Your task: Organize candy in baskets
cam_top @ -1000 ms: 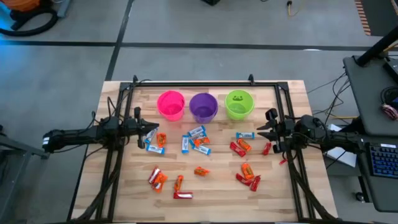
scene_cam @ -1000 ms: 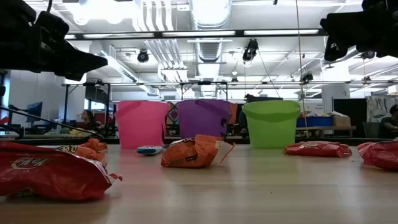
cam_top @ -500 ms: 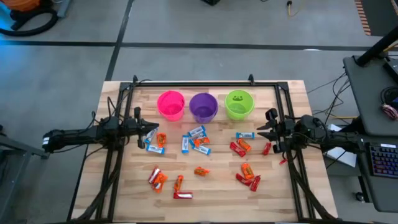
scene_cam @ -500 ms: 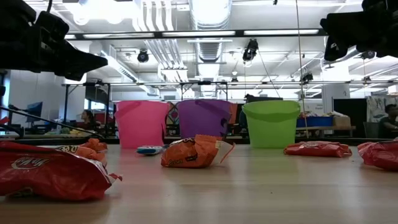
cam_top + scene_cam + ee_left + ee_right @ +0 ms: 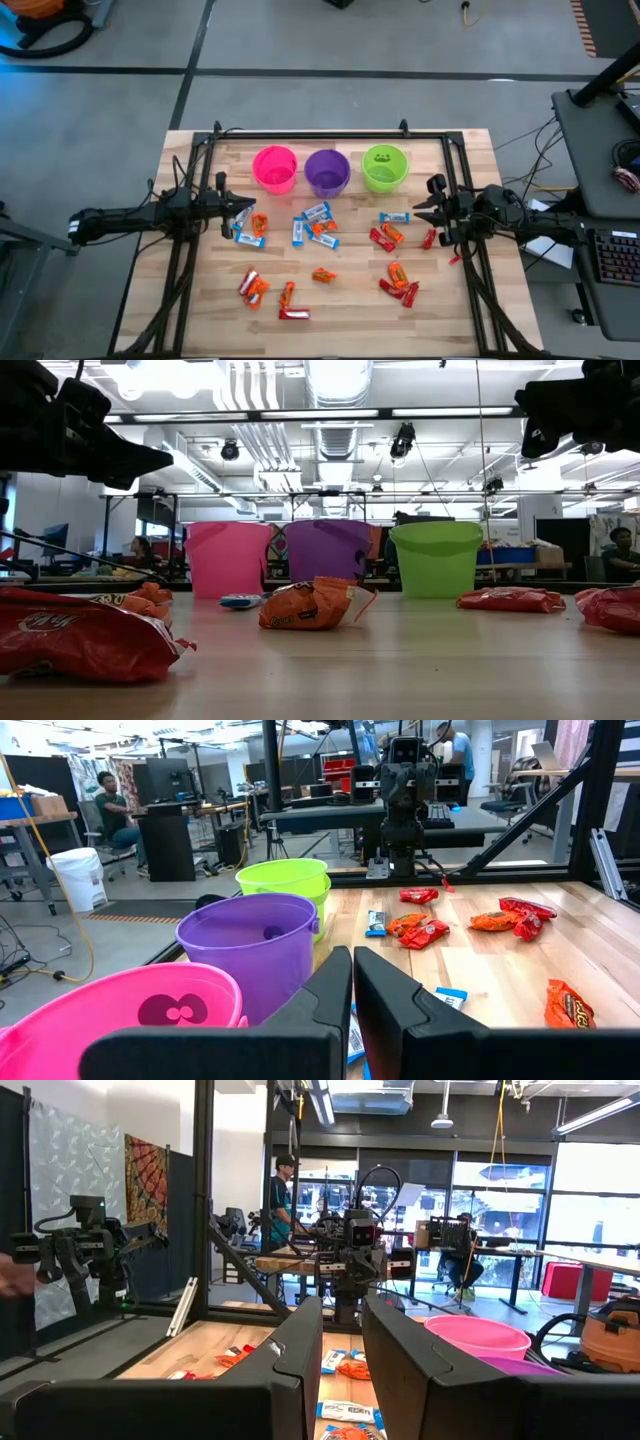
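Observation:
Three buckets stand in a row at the table's far side: pink [image 5: 275, 168], purple [image 5: 327, 172] and lime green with a dark face mark [image 5: 384, 167]. Several wrapped candy bars lie loose on the wood in front of them: blue-and-white [image 5: 316, 212], orange [image 5: 322, 274] and red [image 5: 293, 314]. My left gripper [image 5: 236, 213] hovers at the table's left side above the candy there, shut and empty. My right gripper [image 5: 428, 213] hovers at the right side, its fingers a little apart and empty. The buckets also show in the low view [image 5: 327, 557].
A black metal frame [image 5: 330, 134] runs along the table's far edge and down both sides. The near middle of the wooden table [image 5: 340, 325] is bare. People sit at desks in the room beyond the table.

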